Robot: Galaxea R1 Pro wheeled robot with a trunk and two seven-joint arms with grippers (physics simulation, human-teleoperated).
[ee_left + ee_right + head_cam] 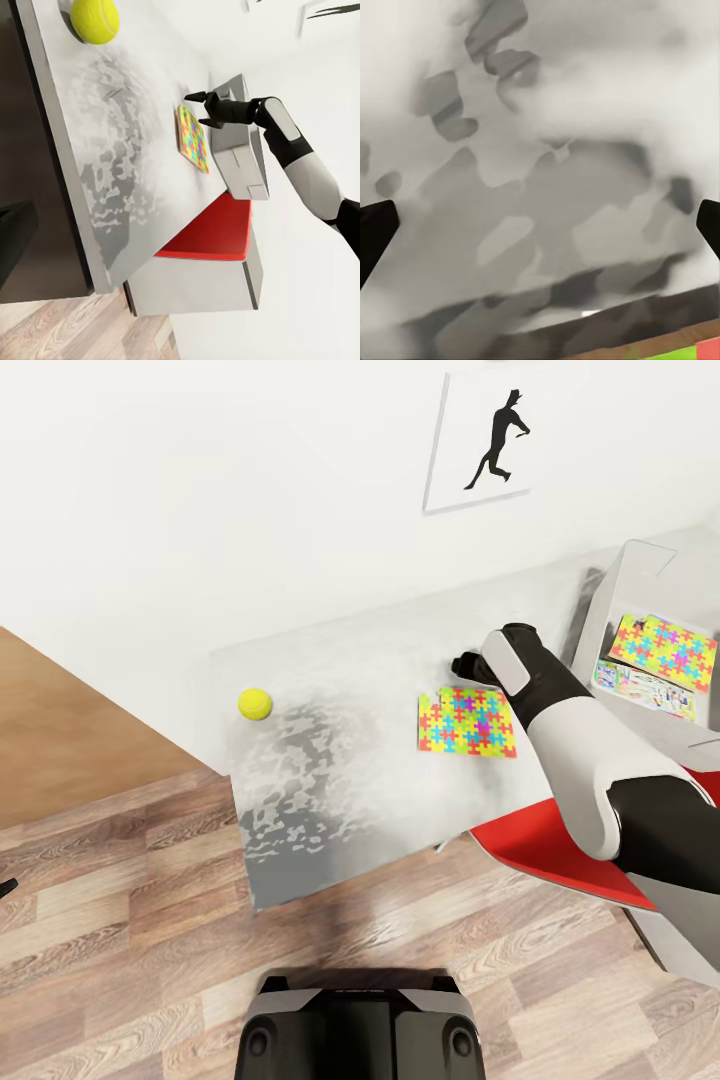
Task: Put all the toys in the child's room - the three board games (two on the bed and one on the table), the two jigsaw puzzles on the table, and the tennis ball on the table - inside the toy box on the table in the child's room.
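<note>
My right gripper fingers spread apart above the pale grey table, beside a multicoloured square jigsaw puzzle, small yellow tennis ball well apart, left gripper's fingers I cannot tell.

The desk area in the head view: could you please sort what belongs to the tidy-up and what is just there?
Job:
tennis ball
jigsaw puzzle on the table
toy box
second puzzle and board game inside it
right gripper

Bystanders:
red chair
poster

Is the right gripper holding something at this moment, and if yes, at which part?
Nothing is held. The right gripper is open and empty above the table, just beyond the far edge of the jigsaw puzzle.
</note>
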